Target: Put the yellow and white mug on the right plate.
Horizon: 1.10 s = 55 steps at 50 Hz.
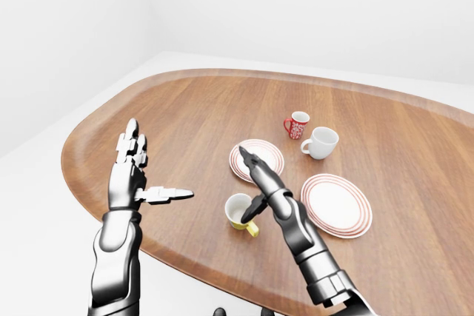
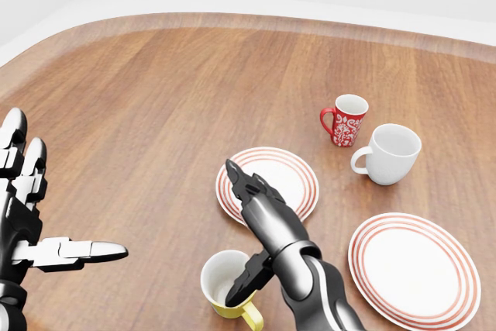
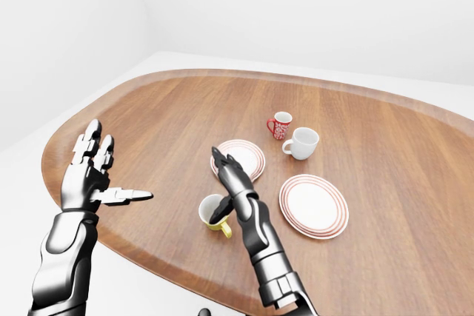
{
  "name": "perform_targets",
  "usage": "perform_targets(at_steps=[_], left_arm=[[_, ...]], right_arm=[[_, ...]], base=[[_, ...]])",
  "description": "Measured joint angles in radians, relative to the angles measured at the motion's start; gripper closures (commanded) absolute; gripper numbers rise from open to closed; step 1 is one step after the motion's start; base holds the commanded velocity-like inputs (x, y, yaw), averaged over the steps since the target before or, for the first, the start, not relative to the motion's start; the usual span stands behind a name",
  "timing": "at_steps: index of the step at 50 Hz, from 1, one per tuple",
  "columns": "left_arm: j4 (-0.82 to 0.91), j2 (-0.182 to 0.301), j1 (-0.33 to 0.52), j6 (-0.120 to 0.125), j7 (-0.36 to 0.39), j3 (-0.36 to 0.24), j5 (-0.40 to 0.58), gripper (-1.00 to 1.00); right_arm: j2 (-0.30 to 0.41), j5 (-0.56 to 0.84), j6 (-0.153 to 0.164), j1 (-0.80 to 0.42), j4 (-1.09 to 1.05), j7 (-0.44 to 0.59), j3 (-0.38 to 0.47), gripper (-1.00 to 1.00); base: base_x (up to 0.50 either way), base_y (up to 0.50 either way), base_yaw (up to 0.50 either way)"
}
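Observation:
The yellow and white mug point(image 2: 225, 286) stands upright near the bottom of the head view, with its handle point(image 2: 253, 317) pointing to the bottom right. My right hand point(image 2: 246, 234) is open right over it. Its thumb reaches down into the mug's mouth and its fingers point(image 2: 246, 190) stretch straight out past the rim, over the edge of the left plate point(image 2: 291, 176). The fingers are not closed round the mug. The right plate point(image 2: 415, 269), white with red rings, lies bare at the lower right. My left hand point(image 2: 54, 207) is open and empty at the left edge.
A red patterned mug point(image 2: 346, 119) and a plain white mug point(image 2: 388, 153) stand upright side by side above the right plate. The wooden table's curved edge point(image 1: 96, 120) runs round on the left, with the white floor beyond it.

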State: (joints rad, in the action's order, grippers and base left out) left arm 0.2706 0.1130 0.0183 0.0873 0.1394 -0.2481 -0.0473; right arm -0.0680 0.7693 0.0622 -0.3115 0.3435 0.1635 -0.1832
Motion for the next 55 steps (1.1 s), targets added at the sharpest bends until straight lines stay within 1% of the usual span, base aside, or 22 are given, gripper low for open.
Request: perform_targets(at_steps=[11,31,43,55], left_arm=[[0.0,-0.001,-0.001,0.0,0.0,0.001,0.001,-1.0],[0.003,-0.003,-0.003,0.0,0.002,0.005,0.004,-1.0],[0.005,-0.004,-0.004,0.0,0.002,0.007,0.005,-1.0],[0.008,-0.006,-0.006,0.0,0.003,0.009,0.007,-1.0]], right_arm=[[-0.005,0.021,-0.027,0.008,0.047,-0.025,-0.007,-1.0],[-0.026,0.026,-0.075,-0.032,0.2,-0.114,-0.007,-1.0],[-0.034,0.039,-0.095,-0.043,0.26,-0.153,-0.012,-1.0],[-0.034,0.055,-0.106,-0.038,0.283,-0.163,-0.015,-1.0]], base=[[0.0,0.0,0.0],[0.0,0.0,0.0],[0.0,0.0,0.0],[0.0,0.0,0.0]])
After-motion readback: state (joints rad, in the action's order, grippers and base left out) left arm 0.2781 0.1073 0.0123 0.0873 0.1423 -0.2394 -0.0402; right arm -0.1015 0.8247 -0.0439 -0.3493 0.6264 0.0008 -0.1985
